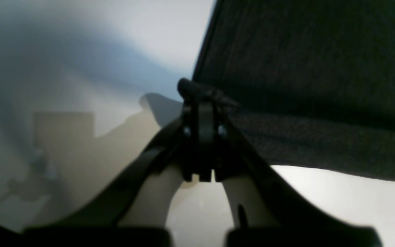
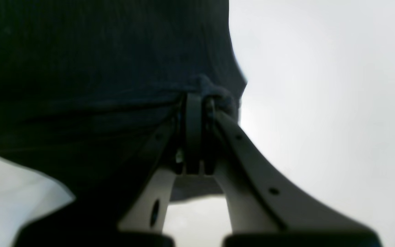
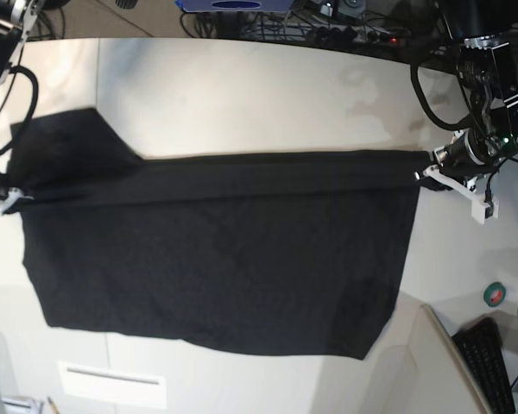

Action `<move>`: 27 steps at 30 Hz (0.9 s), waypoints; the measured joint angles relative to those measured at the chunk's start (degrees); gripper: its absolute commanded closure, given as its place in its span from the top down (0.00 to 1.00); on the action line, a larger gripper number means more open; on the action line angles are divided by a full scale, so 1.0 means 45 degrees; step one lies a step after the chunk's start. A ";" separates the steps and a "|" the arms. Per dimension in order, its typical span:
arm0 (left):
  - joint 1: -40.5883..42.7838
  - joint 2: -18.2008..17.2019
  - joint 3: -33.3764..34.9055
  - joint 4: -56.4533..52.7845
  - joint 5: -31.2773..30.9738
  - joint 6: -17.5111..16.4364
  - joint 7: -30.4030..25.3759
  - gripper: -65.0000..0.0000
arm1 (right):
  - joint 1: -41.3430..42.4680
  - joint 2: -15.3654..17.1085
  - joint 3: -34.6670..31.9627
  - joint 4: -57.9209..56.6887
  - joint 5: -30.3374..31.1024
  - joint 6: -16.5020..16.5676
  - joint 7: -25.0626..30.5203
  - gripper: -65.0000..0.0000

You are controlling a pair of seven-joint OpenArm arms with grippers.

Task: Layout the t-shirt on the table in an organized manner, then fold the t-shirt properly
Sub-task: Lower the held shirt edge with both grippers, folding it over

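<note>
The t-shirt (image 3: 216, 267) is being held stretched out over the table (image 3: 242, 95), its top edge drawn taut between the two arms and the rest of the black cloth lying flat on the table toward the near side. One upper corner is being pinched by the left gripper (image 3: 425, 171) at the right of the base view, its fingers (image 1: 199, 113) closed tight on a bunched fold of cloth. The opposite corner is being clamped by the right gripper (image 2: 197, 99), whose jaws are likewise closed on gathered fabric. A small white plate (image 3: 112, 384) is being partly shaded below the hem.
</note>
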 measured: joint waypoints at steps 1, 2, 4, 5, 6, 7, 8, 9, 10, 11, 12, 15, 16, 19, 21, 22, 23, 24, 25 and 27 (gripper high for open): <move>-0.0170 0.0000 0.0000 -0.0136 -0.0005 0.0000 0.0000 0.00 | 0.0316 -0.0083 -0.0097 -0.0398 -0.0398 0.0000 0.0029 0.00; -0.0350 0.0010 -0.0015 -0.0248 0.0000 0.0000 0.0000 0.00 | 0.0520 -0.0155 -0.0194 -0.0724 -0.0767 0.0024 0.0214 0.00; -0.0704 0.0010 0.0000 -0.0491 -0.0015 -0.0005 0.0000 0.00 | 0.0777 -0.0287 -0.0223 -0.1282 -0.1277 0.0005 0.0991 0.00; -0.0874 0.0000 0.0063 -0.0617 -0.0005 0.0000 -0.0010 0.00 | 0.0865 -0.0345 -0.0194 -0.1511 -0.1511 0.0005 0.1224 0.00; -0.1025 -0.0063 0.0330 -0.0782 0.0010 0.0034 -0.0102 0.00 | 0.0942 -0.0379 -0.0194 -0.1724 -0.1632 0.0005 0.1277 0.00; -0.1146 -0.0102 0.0641 -0.0996 0.0078 0.0068 -0.0160 0.00 | 0.1054 -0.0374 -0.0204 -0.1987 -0.1622 0.0010 0.1316 0.00; -0.1282 -0.0155 0.0899 -0.1209 0.0083 0.0049 -0.0126 0.00 | 0.1171 -0.0369 -0.0194 -0.2229 -0.1690 0.0010 0.1341 0.00; -0.1394 -0.0165 0.1127 -0.1428 0.0083 0.0044 -0.0141 0.00 | 0.1287 -0.0350 -0.0199 -0.2409 -0.1715 0.0005 0.1365 0.00; -0.1535 -0.0165 0.1287 -0.1671 0.0044 0.0039 -0.0151 0.00 | 0.1433 -0.0340 -0.0199 -0.2603 -0.1695 0.0005 0.1375 0.00; -0.1681 -0.0151 0.1350 -0.1904 0.0029 0.0034 -0.0151 0.00 | 0.1564 -0.0345 -0.0209 -0.2739 -0.1695 0.0005 0.1423 0.00; -0.1802 -0.0136 0.1345 -0.2084 0.0044 0.0039 -0.0146 0.00 | 0.1676 -0.0345 -0.0209 -0.2875 -0.1647 0.0005 0.1545 0.00; -0.2025 -0.0160 0.1345 -0.2327 0.0087 0.0044 -0.0151 0.00 | 0.1851 -0.0350 -0.0209 -0.3269 -0.1700 0.0005 0.2229 0.00; -0.2093 -0.0160 0.1341 -0.2336 0.0092 0.0049 -0.0141 0.00 | 0.1889 -0.0345 -0.0209 -0.3439 -0.1690 0.0000 0.2283 0.00; -0.2293 -0.0146 0.1287 -0.2341 0.0078 0.0044 -0.0146 0.00 | 0.1982 -0.0345 -0.0209 -0.3842 -0.1729 0.0000 0.2633 0.00; -0.2370 -0.0141 0.1141 -0.2341 0.0044 0.0044 -0.0151 0.00 | 0.2064 -0.0350 -0.0209 -0.3988 -0.1724 0.0005 0.2822 0.00; -0.2380 -0.0155 0.1035 -0.2341 -0.0010 0.0107 -0.0151 0.00 | 0.2132 -0.0345 -0.0209 -0.4065 -0.1700 0.0000 0.3026 0.00; -0.2395 -0.0175 0.1005 -0.2341 0.0000 0.0447 -0.0131 0.00 | 0.2171 -0.0350 -0.0209 -0.4065 -0.1710 0.0005 0.3075 0.00; -0.2409 -0.0170 0.0996 -0.2341 0.0078 0.0767 -0.0141 0.00 | 0.2176 -0.0350 -0.0209 -0.4065 -0.1705 0.0000 0.3186 0.00; -0.2433 -0.0170 0.1001 -0.2341 0.0087 0.0792 -0.0136 0.00 | 0.2181 -0.0350 -0.0209 -0.4065 -0.1715 0.0000 0.3279 0.00; -0.2531 -0.0160 0.1035 -0.2341 0.0049 0.0806 -0.0136 0.00 | 0.2191 -0.0350 -0.0209 -0.4065 -0.1715 0.0005 0.3269 0.00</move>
